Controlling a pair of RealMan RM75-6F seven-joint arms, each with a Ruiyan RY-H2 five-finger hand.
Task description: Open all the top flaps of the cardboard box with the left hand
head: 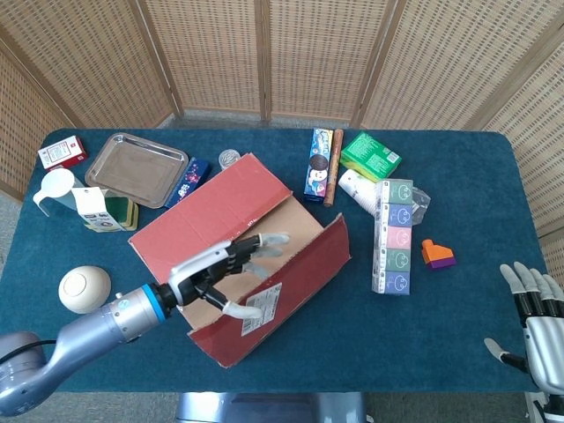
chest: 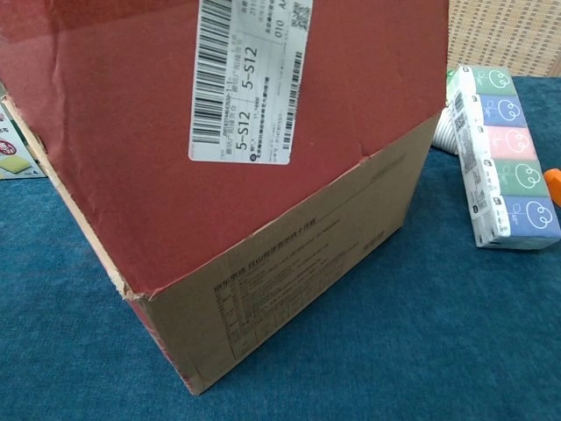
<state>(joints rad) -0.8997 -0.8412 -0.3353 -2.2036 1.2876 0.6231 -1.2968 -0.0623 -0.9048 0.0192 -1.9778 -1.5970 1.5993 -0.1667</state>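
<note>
Wicker screens behind, blue worktop [head: 458,335] below. Box [head: 238,264] left of centre, long axis diagonal from near-left to far-right. Near flap [head: 291,286] up, almost vertical, label [chest: 250,79] facing outward; far flap [head: 207,216] flat and closed. Left hand [head: 231,269] above the box, fingers spread against the raised flap's inner face, thumb hooked over its edge by the label. Right hand [head: 533,308] at the worktop's right edge, fingers apart, holding nothing. Tissue pack [head: 393,236] right of the box.
</note>
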